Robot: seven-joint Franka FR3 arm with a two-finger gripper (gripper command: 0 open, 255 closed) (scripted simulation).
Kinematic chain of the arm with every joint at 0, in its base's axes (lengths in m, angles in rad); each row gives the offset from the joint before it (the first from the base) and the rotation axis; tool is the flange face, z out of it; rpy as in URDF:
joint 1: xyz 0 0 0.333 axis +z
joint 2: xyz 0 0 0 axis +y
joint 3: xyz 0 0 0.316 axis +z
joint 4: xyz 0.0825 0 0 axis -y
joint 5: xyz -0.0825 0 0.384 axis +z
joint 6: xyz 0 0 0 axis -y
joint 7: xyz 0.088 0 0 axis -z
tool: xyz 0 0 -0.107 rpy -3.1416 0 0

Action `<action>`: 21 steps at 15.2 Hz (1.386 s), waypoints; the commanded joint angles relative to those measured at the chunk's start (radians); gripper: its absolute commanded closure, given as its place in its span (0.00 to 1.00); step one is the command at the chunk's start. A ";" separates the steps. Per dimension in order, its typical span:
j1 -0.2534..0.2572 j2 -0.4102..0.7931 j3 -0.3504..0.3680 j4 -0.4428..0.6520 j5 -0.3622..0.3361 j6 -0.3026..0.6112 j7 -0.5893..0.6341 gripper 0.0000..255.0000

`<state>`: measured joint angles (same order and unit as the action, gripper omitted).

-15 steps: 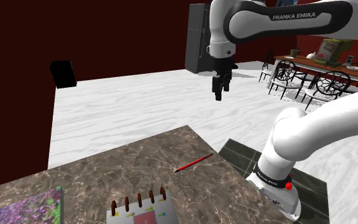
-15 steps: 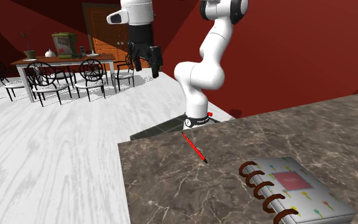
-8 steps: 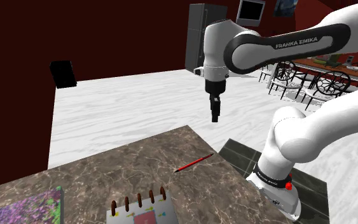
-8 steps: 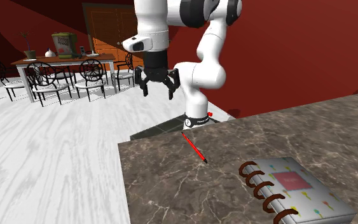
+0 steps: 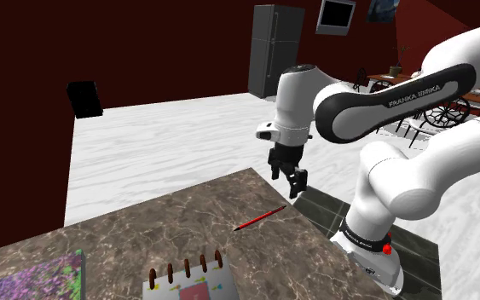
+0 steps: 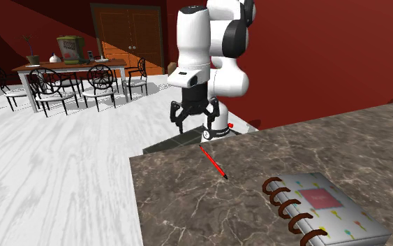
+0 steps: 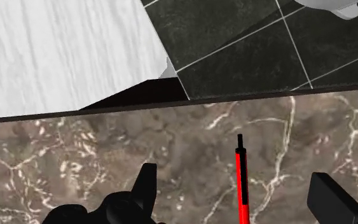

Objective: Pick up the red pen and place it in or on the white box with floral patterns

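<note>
The gripper (image 5: 288, 177) hung open over the counter's (image 5: 144, 230) edge, fingers apart, holding nothing. The pen (image 5: 260, 218) lay flat on the counter just beneath it. In the wrist view one end of the pen ran out of frame between the fingers. The patterned box (image 5: 25, 277) sat well apart, cropped at the corner.

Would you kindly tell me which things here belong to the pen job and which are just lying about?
For the job:
red pen
floral-patterned box
gripper, open, above the pen

Just lying about:
dining chairs
dark refrigerator
</note>
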<state>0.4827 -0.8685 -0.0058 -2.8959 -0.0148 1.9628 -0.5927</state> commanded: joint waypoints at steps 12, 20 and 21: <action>0.059 0.043 -0.007 -0.136 0.010 0.194 -0.076 0.00; 0.058 0.045 -0.008 -0.135 0.009 0.194 -0.078 1.00; 0.058 0.044 -0.008 -0.136 0.009 0.194 -0.078 1.00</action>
<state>0.5384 -0.8258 -0.0145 -3.0252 -0.0088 2.1607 -0.6714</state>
